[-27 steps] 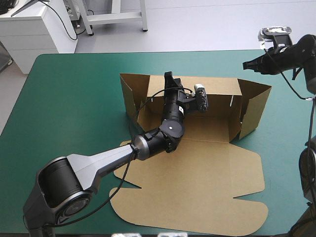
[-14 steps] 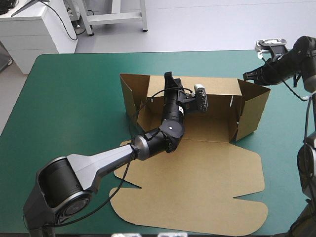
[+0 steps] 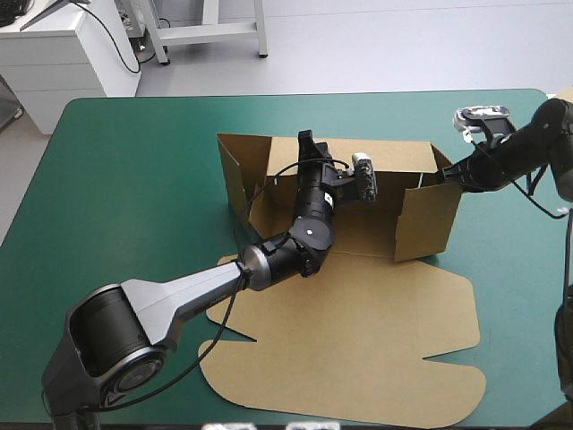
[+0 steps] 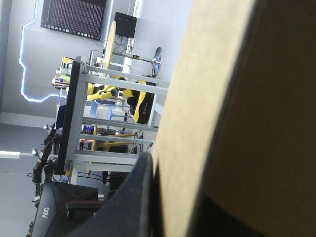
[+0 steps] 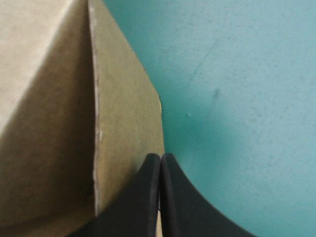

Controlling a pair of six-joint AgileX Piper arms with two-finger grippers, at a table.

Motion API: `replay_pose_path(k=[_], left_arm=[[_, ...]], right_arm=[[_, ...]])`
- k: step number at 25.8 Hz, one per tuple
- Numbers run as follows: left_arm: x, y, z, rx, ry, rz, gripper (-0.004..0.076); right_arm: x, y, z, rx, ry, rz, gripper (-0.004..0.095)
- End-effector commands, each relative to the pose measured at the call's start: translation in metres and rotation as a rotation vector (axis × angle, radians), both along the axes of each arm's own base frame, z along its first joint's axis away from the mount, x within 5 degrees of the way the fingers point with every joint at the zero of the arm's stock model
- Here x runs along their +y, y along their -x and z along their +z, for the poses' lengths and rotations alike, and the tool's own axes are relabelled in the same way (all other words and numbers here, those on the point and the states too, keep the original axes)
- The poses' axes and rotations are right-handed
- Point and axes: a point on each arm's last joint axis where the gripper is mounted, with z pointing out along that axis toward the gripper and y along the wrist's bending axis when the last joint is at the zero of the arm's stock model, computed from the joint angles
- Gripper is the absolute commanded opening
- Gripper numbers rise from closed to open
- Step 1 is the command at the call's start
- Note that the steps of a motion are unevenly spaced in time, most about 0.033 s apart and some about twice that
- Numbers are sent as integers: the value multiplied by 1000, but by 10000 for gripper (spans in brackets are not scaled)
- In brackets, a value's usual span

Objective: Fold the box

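High view: the brown cut-board box sits mid-desk on the teal-green cover, its far walls raised and its lid flat toward the near edge. The left gripper is clamped on the back wall. The right gripper, its black fingers together in a point, touches the right end wall from outside.

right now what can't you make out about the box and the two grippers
- Left wrist view: the box fills the space ahead of the left gripper, hiding the table.
- High view: the left arm covers part of the box floor.
- Right wrist view: the right gripper, shut, masks whether it touches the flap edge.
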Motion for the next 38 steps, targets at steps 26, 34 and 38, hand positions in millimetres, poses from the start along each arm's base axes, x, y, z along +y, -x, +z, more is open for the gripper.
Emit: replay_pose_path(k=[26,34,38], left_arm=[[3,4,23,-17,19,-31,-8],[3,4,23,-20,-2,-40,-8],[3,4,23,-20,-2,-40,-8]], right_arm=[[18,67,-52,-385,-96,14,-9],[16,84,-35,-458,42,115,443],[23,86,-40,-403,-12,177,448]])
